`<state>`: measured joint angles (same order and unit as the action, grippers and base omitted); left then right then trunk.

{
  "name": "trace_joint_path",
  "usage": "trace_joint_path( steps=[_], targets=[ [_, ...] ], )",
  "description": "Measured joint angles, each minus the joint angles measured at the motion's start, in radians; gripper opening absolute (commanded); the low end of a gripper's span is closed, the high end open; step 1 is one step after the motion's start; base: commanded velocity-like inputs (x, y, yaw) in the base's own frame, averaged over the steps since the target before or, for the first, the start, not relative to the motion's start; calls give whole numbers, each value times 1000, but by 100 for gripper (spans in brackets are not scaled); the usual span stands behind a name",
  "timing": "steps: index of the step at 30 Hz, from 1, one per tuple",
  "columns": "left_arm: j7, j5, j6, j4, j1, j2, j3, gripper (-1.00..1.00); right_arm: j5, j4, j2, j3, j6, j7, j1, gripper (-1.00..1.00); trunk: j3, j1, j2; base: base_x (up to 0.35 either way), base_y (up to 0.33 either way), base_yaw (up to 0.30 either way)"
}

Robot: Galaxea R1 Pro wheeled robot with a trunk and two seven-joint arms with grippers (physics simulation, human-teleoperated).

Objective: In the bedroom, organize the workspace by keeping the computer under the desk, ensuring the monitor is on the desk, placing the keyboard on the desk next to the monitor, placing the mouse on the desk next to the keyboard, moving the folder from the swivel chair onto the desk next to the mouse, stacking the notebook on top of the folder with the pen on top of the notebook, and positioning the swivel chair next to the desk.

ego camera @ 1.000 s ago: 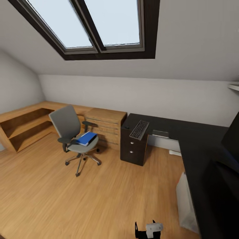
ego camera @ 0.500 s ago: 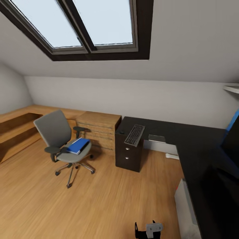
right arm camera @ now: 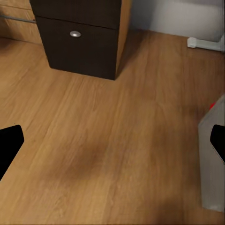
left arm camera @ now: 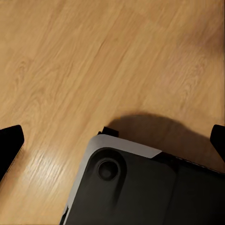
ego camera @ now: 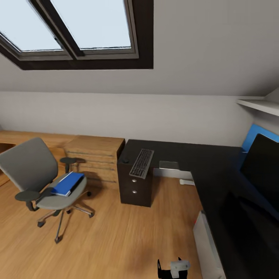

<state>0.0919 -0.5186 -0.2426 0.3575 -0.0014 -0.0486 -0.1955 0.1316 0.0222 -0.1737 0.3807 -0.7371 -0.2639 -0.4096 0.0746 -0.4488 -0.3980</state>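
The swivel chair (ego camera: 29,166) stands on the wooden floor at the left, apart from the desk (ego camera: 205,162). The blue folder (ego camera: 68,183) lies on its seat. The keyboard (ego camera: 142,163) lies on the desk's left end above the drawer unit (ego camera: 133,188), with a small dark lump, perhaps the mouse (ego camera: 125,160), beside it. A flat grey rectangle, likely the notebook (ego camera: 169,165), lies right of the keyboard. The monitor (ego camera: 262,167) stands at the far right. The pale computer (ego camera: 204,248) sits on the floor under the desk. My left gripper (left arm camera: 112,140) and right gripper (right arm camera: 112,140) are both open over the floor.
A light wooden shelf unit (ego camera: 95,149) runs along the wall left of the desk. In the right wrist view are a drawer front (right arm camera: 79,40), the desk's white foot (right arm camera: 206,43) and the computer's grey side (right arm camera: 213,159). My dark base (left arm camera: 136,187) shows under the left gripper.
The whole head view has swung to the right, so the chair now sits at the picture's left and the monitor shows more. The things themselves have not moved.
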Motion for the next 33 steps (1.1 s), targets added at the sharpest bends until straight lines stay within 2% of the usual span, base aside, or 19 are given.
trace_joint_path(
  steps=[20,33],
  targets=[
    [0,0,1,0,0,1,0,100,0,0,0,0,0,34,0,100,0,0,0,316,180,-292],
    [-1,0,-1,0,0,1,-1,100,0,0,0,-1,1,35,0,100,0,0,0,301,214,-40]
  ],
)
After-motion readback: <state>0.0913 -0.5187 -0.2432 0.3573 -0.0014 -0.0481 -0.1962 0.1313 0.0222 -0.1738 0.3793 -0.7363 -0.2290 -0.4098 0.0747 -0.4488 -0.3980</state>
